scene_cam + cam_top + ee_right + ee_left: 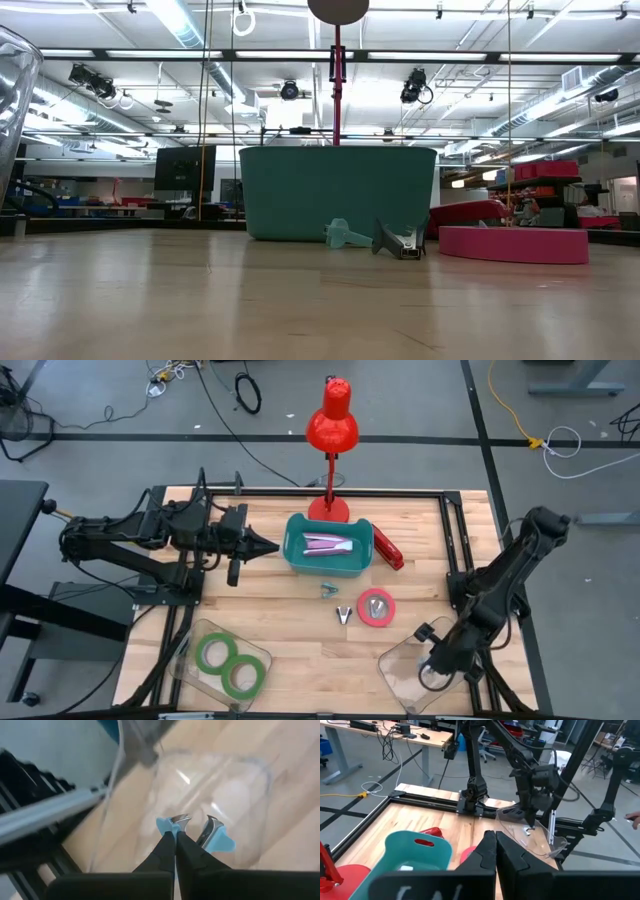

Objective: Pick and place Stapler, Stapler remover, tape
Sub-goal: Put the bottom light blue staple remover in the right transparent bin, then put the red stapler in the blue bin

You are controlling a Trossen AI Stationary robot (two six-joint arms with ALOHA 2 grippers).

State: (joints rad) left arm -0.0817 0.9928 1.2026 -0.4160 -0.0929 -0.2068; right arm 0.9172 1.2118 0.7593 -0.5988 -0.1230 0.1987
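Wooden tabletop (pixel 300 650) under my overhead camera, a red desk lamp (pixel 331 422) standing at its far edge. From my remote station I see the left gripper (pixel 268 546) hovering beside the teal bin (pixel 328 567), its fingers pressed together on nothing. The right gripper (pixel 175 836) is above the clear tray (pixel 400 670) at the near right corner, fingers pressed together and pinching one blue wing of a blue-handled staple remover (pixel 212 834), seen through its wrist camera. A pale stapler (pixel 327 544) lies inside the bin; a red stapler (pixel 388 550) rests just beside the bin's right wall. Two more staple removers, one blue (pixel 329 591) and one grey (pixel 344 614), lie on the wood in front of the bin, with the red-pink tape roll (pixel 376 607) near them. Both green tape rolls (pixel 228 662) sit touching in the clear tray (pixel 255 650) at the near left.
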